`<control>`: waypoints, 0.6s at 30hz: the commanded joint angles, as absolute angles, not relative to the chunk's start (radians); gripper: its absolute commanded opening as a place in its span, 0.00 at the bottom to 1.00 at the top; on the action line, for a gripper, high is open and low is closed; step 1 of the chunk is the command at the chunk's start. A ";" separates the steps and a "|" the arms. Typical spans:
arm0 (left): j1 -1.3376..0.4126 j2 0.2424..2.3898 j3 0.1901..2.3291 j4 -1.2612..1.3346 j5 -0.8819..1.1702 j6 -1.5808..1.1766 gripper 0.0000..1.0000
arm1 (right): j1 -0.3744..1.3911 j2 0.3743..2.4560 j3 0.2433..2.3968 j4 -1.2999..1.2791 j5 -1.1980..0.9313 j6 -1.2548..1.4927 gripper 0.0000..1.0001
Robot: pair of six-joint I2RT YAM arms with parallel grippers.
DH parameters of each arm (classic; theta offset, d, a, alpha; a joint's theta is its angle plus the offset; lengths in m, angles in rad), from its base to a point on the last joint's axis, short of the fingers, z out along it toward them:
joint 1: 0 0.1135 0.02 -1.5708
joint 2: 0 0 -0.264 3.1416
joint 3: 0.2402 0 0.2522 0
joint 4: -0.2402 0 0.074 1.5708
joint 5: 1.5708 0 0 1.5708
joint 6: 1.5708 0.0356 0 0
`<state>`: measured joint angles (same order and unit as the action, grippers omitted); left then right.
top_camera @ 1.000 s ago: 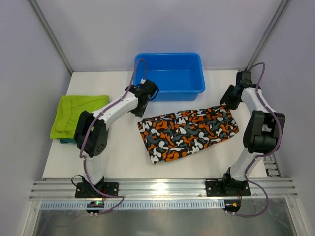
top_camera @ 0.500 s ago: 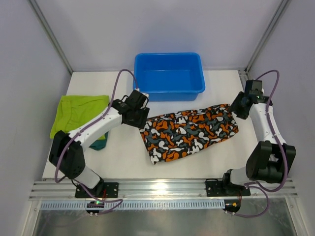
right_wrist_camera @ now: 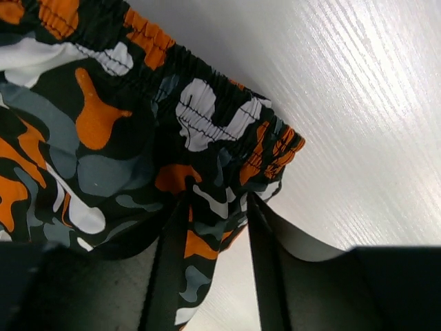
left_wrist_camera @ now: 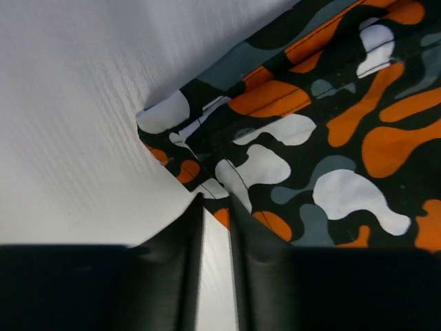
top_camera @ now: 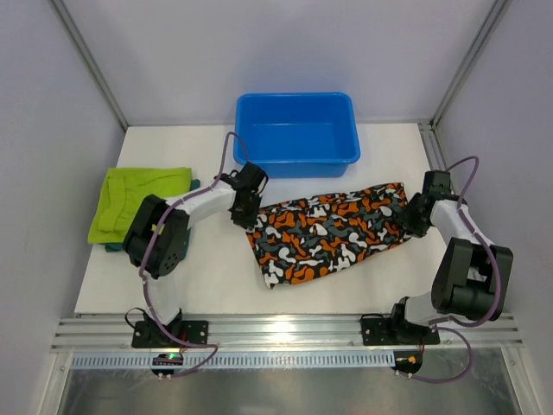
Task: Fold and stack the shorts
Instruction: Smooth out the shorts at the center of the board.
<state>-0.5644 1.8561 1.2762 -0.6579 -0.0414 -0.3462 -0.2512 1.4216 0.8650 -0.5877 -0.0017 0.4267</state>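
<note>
Looking down from the top view, we see a white surface carrying every item. A blue tub sits at its 12 o'clock edge.

The camouflage shorts, printed in orange, black, white and grey, lie folded in half lengthwise just right of centre. Their long axis runs from about 8 o'clock to 2 o'clock, with the elastic waistband at the 3 o'clock end.

The lime shorts lie folded at 9 o'clock, well apart from the camouflage pair. They rest on the teal shorts, of which we see only slivers at the pile's 6 o'clock and 1 o'clock corners.

The left claw is lowered at the camouflage pair's 9 o'clock corner. In the left wrist view its fingers are slightly parted, with bare surface showing in the gap and the hem corner at their tips.

The right claw is lowered at the waistband's 3 o'clock end. In the right wrist view its fingers are spread astride the waistband corner, and cloth fills the gap between them.
</note>
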 commanded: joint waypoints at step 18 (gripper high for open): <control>-0.633 1.604 1.313 -0.704 -0.176 -0.393 0.33 | -0.265 1.335 0.807 -0.449 -0.049 0.434 0.46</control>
<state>-0.5385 1.7664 1.2938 -0.6476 -0.1459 -0.3687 -0.2642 1.3842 0.8276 -0.5034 0.0261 0.4080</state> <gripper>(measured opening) 0.286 0.453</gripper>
